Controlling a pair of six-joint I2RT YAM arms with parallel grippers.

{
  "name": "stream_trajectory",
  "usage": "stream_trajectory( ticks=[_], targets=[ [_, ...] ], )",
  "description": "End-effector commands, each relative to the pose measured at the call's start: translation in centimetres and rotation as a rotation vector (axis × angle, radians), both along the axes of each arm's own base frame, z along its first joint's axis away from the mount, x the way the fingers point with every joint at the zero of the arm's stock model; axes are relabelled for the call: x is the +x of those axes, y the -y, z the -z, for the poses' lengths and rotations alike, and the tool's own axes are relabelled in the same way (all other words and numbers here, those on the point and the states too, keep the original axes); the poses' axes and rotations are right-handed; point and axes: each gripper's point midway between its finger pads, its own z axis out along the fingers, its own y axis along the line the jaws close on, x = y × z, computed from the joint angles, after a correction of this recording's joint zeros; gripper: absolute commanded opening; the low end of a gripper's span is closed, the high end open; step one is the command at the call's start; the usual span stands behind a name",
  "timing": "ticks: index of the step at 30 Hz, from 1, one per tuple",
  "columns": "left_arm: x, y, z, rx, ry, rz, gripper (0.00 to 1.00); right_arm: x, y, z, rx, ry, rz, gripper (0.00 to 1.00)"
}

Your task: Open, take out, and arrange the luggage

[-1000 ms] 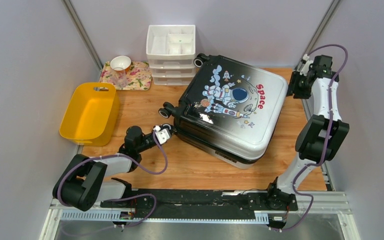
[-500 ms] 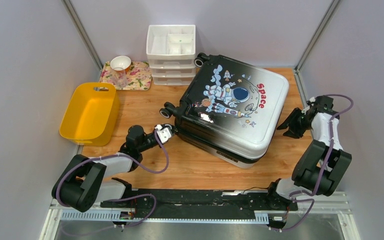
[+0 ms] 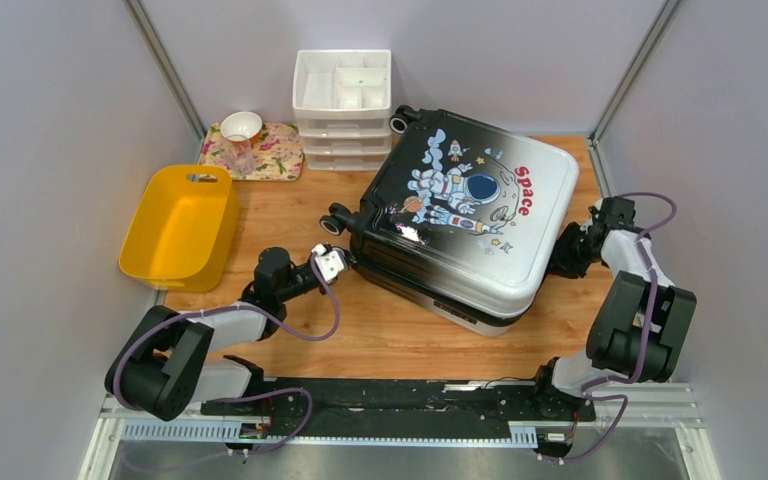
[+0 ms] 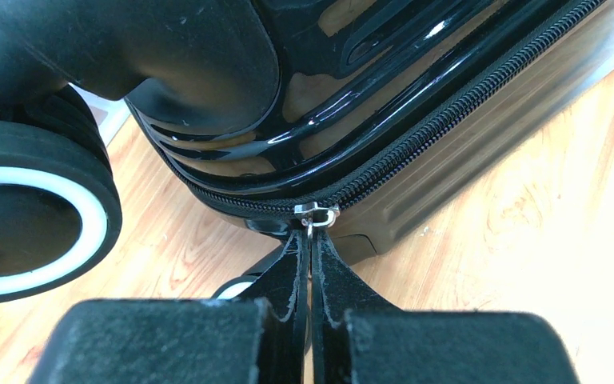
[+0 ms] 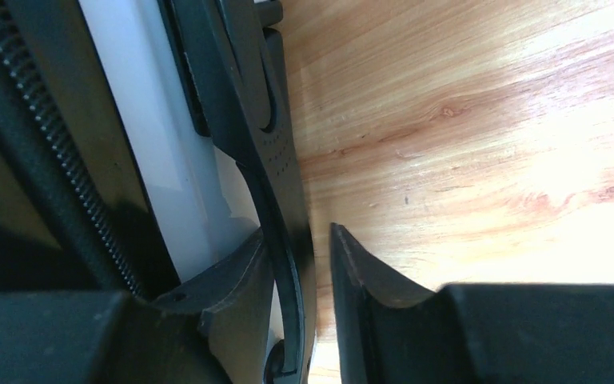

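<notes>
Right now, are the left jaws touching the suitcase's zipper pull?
Touching. The left wrist view shows the left jaws shut flat on the metal zipper pull, with no gap, right at the zipper seam of the suitcase.

Pale lilac-grey flat wall panels (image 3: 50,120) close the cell at 9, 12, 3 o'clock. Silver aluminium corner posts (image 3: 165,65) at 11 and 1. Light-brown wood-grain tabletop (image 3: 380,335) centre, grey metal base plate (image 3: 400,450) at 6. Lighting even; hard white glare on the wood in right wrist view.
</notes>
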Motion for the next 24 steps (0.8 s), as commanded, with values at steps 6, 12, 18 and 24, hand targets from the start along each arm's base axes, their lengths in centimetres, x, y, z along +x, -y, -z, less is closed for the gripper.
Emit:
stream_trajectory(
  ticks=[6,12,18,24],
  targets=[
    [-1.9,2.0,1.0,-0.012,-0.150,0.053,0.00,-2.6,2.4,2.0,-0.129,-0.128,-0.010,0.00],
    [-4.0,1.1,2.4,0.006,-0.213,0.018,0.00,-1.6,9.9,-0.5,-0.324,-0.129,-0.009,0.00],
    [-3.8,-1.8,4.1,0.023,-0.189,-0.091,0.00,0.0,15.0,-0.9,-0.496,-0.134,-0.031,0.00],
    [-0.5,-2.7,2.4,-0.015,-0.124,-0.151,0.00,0.6,17.3,-0.1,-0.590,-0.161,-0.077,0.00]
  ],
)
